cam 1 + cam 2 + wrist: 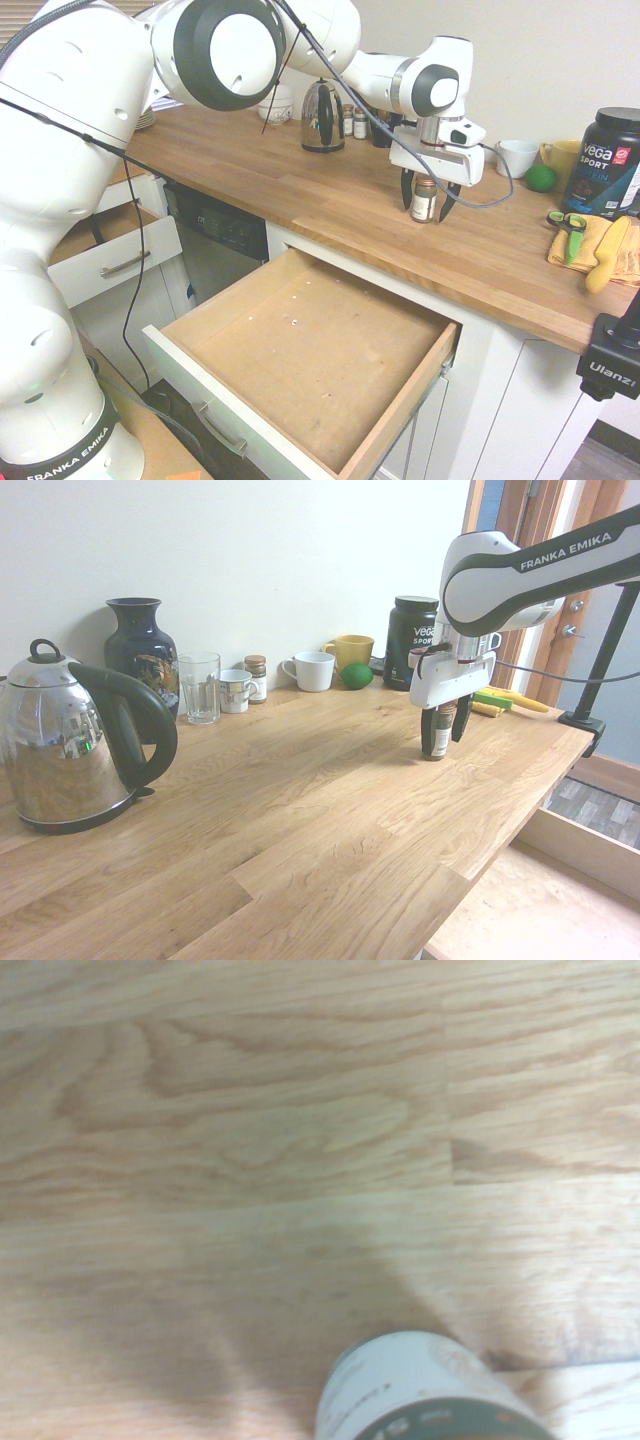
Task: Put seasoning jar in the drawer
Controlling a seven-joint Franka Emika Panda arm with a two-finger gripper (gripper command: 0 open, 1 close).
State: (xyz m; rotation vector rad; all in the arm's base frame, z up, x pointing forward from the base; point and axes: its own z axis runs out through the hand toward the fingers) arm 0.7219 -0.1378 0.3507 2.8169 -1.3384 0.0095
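Seasoning jar (424,198): small glass cylinder, brown lid, pale label, standing upright on the wooden countertop. Drawer (300,350): wide, white-fronted, metal bar handle, pulled fully open, light-brown bottom exposed.

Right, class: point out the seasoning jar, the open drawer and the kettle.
seasoning jar (424,199), first exterior view, on its label.
drawer (300,350), first exterior view, on its bare wooden bottom.
kettle (55,765), second exterior view, on its steel body.

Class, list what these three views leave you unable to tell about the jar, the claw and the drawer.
- Seasoning jar label: too small in both exterior views, blurred and cut off by the edge in the wrist view.
- Claw contact: its fingers flank the jar, but touching or not cannot be told.
- Drawer: near front corner cut off by the first exterior view's bottom edge.
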